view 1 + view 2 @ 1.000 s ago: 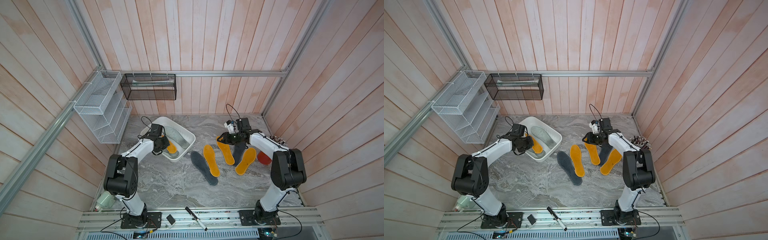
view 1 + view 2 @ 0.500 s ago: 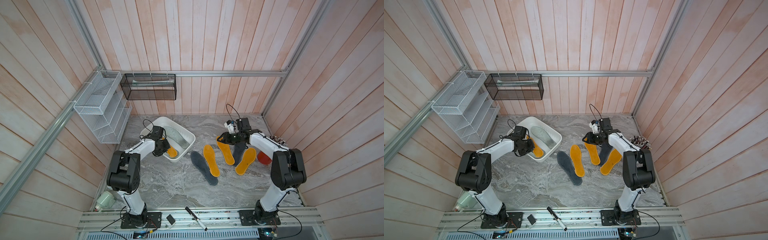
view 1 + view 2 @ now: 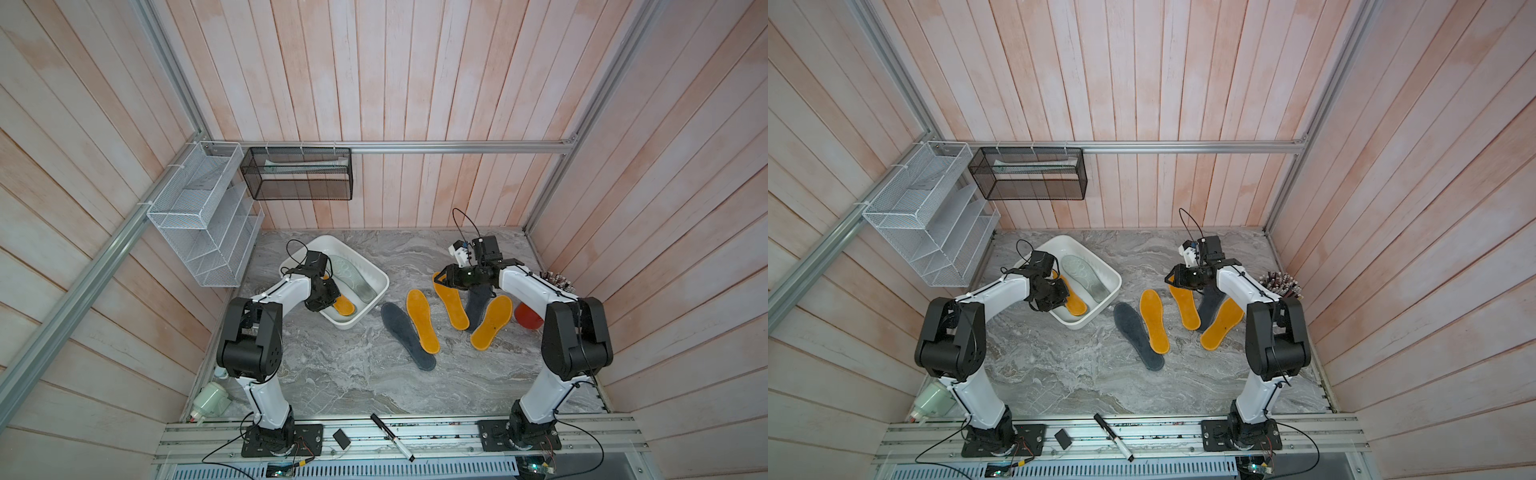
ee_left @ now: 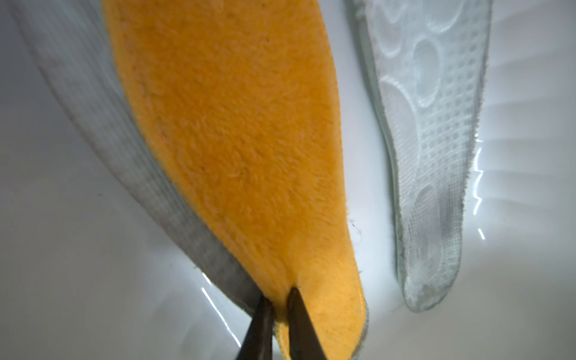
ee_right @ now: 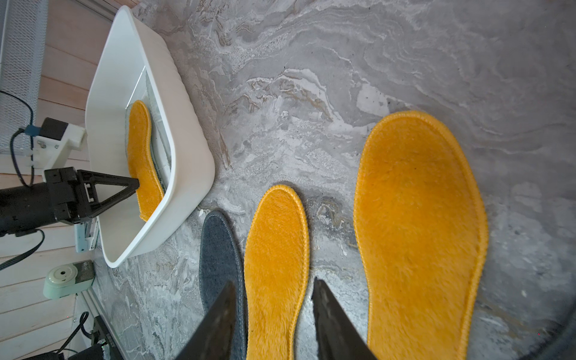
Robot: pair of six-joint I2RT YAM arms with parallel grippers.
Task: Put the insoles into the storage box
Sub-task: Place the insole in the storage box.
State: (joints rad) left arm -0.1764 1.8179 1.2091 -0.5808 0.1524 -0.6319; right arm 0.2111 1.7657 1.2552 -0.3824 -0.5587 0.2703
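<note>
Inside the storage box (image 5: 187,162) our left fingers (image 4: 260,330) pinch a fuzzy orange insole (image 4: 237,140). Right fingers (image 5: 218,324) stand apart above the worktop (image 5: 343,62).

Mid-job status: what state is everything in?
storage box: upright, holding orange and pale insoles.
boxed orange insole: in box, end pinched.
pale patterned insole: flat in box.
left gripper: shut on boxed orange insole.
right gripper: open, empty.
loose orange insoles: three, on table.
dark grey insoles: two, on table.

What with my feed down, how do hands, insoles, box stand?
Left hand pinches orange insole inside box. Right hand open, empty, over loose insoles. Five on table; one grey insole partly under orange ones.
</note>
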